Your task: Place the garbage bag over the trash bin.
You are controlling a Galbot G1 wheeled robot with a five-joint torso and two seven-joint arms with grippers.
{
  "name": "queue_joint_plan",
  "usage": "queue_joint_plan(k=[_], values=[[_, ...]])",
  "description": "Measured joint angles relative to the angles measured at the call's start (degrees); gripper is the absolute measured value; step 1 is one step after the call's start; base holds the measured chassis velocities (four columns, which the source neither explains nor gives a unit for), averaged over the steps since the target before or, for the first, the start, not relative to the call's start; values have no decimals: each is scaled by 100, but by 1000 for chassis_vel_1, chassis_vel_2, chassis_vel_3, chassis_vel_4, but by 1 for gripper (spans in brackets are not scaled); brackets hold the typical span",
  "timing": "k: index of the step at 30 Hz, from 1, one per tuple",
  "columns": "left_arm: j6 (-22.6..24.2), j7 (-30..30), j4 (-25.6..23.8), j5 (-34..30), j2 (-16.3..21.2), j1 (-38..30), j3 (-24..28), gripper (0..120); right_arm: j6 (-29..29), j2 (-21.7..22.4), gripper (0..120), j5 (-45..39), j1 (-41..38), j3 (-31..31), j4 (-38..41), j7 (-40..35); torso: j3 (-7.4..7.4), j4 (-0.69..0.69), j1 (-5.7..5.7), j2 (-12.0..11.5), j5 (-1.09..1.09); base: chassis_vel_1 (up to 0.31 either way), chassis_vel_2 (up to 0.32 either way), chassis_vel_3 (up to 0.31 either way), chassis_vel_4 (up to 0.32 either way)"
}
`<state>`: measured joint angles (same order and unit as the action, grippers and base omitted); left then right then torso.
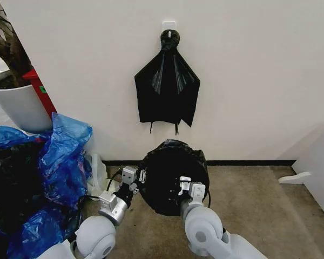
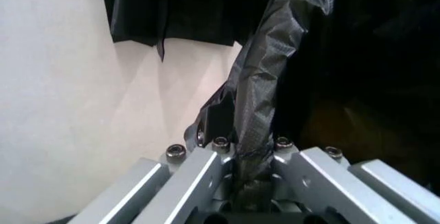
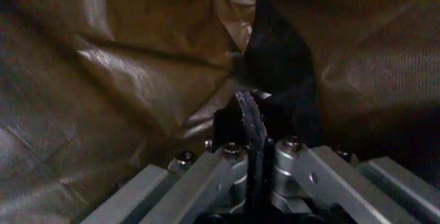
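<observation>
Garbage bag (image 1: 170,172) sits lower centre of the head view, a round black glossy mass held up on the floor just in front of the wall skirting, spread between both arms; trash bin not made out, likely hidden under or behind the plastic, cannot tell. Left gripper (image 1: 137,181) at the bag's left edge, right gripper (image 1: 184,186) at its lower right part, in from the edge. Left wrist view: fingers clamped tight on a twisted fold of the film (image 2: 258,116) running up from between them. Right wrist view: fingers pinched onto a thin ridge of plastic (image 3: 251,126), brownish crumpled bag interior all around. Handling judgement: bag is very light, thin, totally limp, slick surface, will slide out of a weak pinch and tear if stretched hard; holds no shape on its own, so the mouth stays open only while both edges are pulled apart. Best hold is the rim hem, opposite sides; now only the left gripper is there. Fan-shaped black bundle (image 1: 167,89) hangs on a wall hook in the upper centre, blue bags (image 1: 59,156) piled at the left, white plant pot (image 1: 19,105) at the upper left, none touched.
</observation>
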<state>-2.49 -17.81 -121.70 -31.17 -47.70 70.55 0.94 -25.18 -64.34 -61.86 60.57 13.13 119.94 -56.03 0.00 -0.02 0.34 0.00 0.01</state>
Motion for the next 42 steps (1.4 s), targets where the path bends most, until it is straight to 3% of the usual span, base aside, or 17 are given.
queue_joint_plan(k=[8, 20, 31, 42], values=[[7, 20, 9, 40, 15, 1, -37, 0, -41, 79, 0, -42, -221, -51, 453, 125, 0, 1, 0, 0, -1, 0, 0, 0, 0], [92, 80, -187, 87, 43, 65, -24, 0, -32, -143, 0, 27, -417, -160, -148, 217, 0, 1, 0, 0, 0, 0, 0, 0, 0], [217, 146, -420, 53, 87, 100, -39, 0, -39, -9, 0, 190, -468, -295, 13, 535, 0, 1, 0, 0, -1, 0, 0, 0, 0], [215, 338, -621, 73, 151, 174, -27, 0, -82, 25, 0, 420, -500, -675, -399, 983, 0, 1, 0, 0, -1, 0, 0, 0, 0]])
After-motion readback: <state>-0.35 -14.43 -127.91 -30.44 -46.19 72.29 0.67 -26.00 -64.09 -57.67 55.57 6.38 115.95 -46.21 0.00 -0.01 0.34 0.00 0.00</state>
